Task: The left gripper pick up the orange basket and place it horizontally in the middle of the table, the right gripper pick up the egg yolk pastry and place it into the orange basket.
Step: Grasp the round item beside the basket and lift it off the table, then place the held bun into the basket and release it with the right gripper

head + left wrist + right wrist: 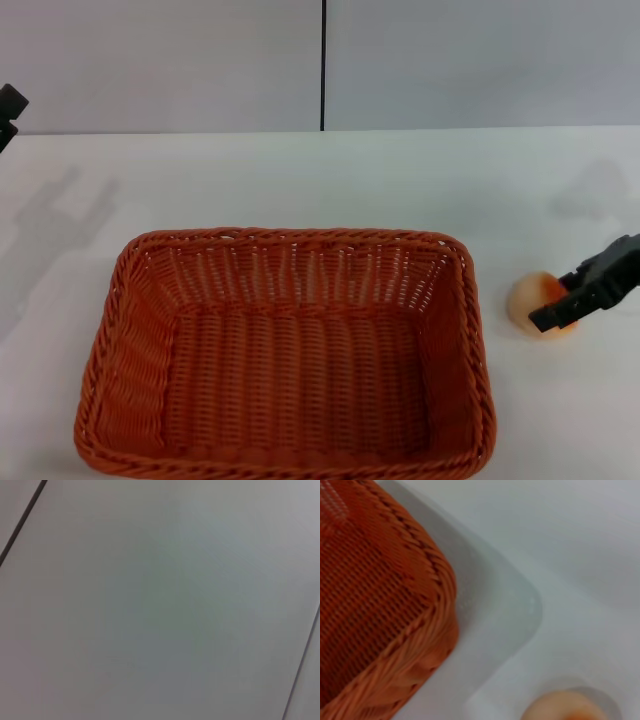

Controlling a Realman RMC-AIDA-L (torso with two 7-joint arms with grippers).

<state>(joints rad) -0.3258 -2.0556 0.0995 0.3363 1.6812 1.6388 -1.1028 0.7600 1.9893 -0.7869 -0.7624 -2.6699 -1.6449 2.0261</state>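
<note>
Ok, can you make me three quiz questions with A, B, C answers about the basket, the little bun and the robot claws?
1. Where is the egg yolk pastry?
A. inside the basket
B. on the table to the right of the basket
C. behind the basket by the wall

2. How many things lie inside the orange basket?
A. none
B. one
C. two

3. What is the right gripper doing?
A. parked high at the left edge
B. reaching into the basket
C. down at the pastry

Answers: 1 B, the pastry sits on the white table just outside the basket's right side. 2 A, only bare weave shows inside. 3 C, its black fingers are right at the pastry; the left gripper is the one up at the far left edge.
</note>
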